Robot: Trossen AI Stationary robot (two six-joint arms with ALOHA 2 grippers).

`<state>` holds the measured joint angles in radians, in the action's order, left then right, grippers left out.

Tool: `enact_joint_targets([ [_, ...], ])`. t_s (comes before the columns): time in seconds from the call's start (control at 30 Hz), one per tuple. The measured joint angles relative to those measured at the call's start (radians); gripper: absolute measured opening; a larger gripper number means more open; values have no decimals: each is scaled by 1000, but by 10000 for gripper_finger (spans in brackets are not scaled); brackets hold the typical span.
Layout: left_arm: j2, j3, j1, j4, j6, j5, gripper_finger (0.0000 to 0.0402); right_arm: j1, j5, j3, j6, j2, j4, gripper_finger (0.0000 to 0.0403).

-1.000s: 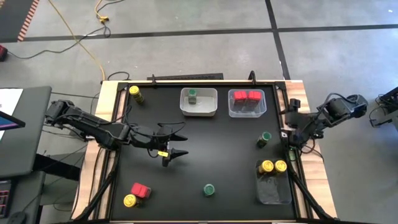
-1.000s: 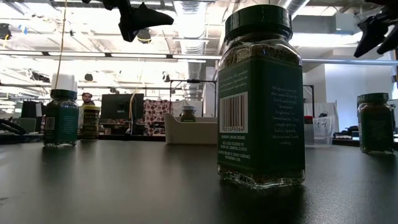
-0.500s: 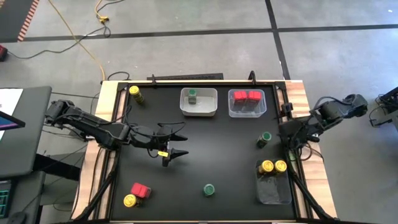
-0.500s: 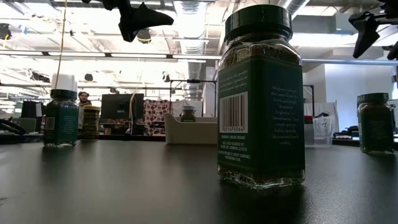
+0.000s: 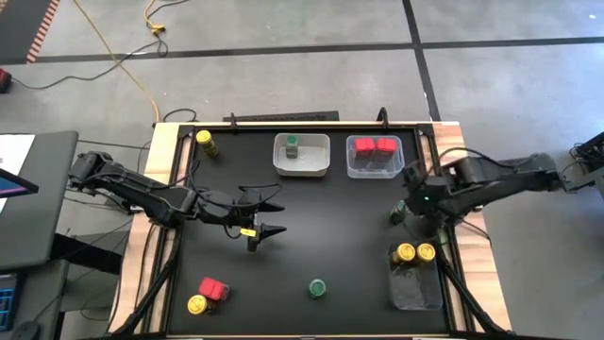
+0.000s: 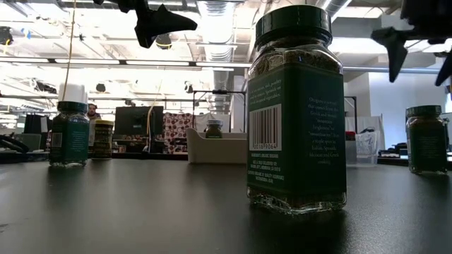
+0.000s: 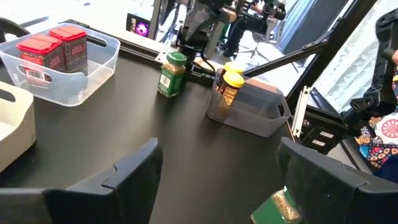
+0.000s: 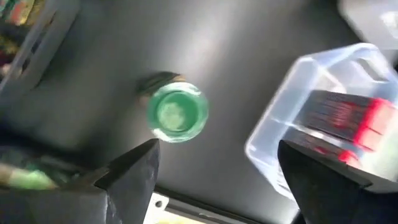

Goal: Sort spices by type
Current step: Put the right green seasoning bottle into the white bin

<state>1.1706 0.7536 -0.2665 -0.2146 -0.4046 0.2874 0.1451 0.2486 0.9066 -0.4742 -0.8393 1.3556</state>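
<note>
Right tool (image 5: 412, 200) has swung in from beyond the tabletop's (image 5: 330, 236) right edge and now hangs over the green-lidded jar (image 5: 402, 210) near that edge, fingers spread, gripping nothing. The jar stands upright, untouched. Left tool (image 5: 272, 217) is unchanged: spread, empty, above the tabletop's middle-left. Other spices have not moved.

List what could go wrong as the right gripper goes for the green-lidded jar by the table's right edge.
1. The right gripper hangs open above the green-lidded jar; an off-centre descent could tip it over.
2. The clear bin of red boxes sits close by, so a wide swing might clip its wall.
</note>
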Motion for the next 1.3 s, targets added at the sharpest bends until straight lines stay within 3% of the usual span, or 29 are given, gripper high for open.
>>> enact_joint_targets([
  [0.33, 0, 0, 0, 0, -1, 0, 303, -105, -54, 0, -286, -105, -9, 354],
  [0.63, 0, 0, 0, 0, 3, 0, 303, -106, -100, -2, -320, -192, -10, 354],
  [0.83, 0, 0, 0, 23, 0, 0, 303, -96, -104, -105, -339, -216, -29, 354],
  [1.07, 1, 0, 0, 32, -4, 1, 303, -50, -98, -137, -344, -192, -158, 341],
  [1.3, 1, 0, 0, 32, -6, 7, 303, -62, -110, -138, -374, -194, -146, 322],
])
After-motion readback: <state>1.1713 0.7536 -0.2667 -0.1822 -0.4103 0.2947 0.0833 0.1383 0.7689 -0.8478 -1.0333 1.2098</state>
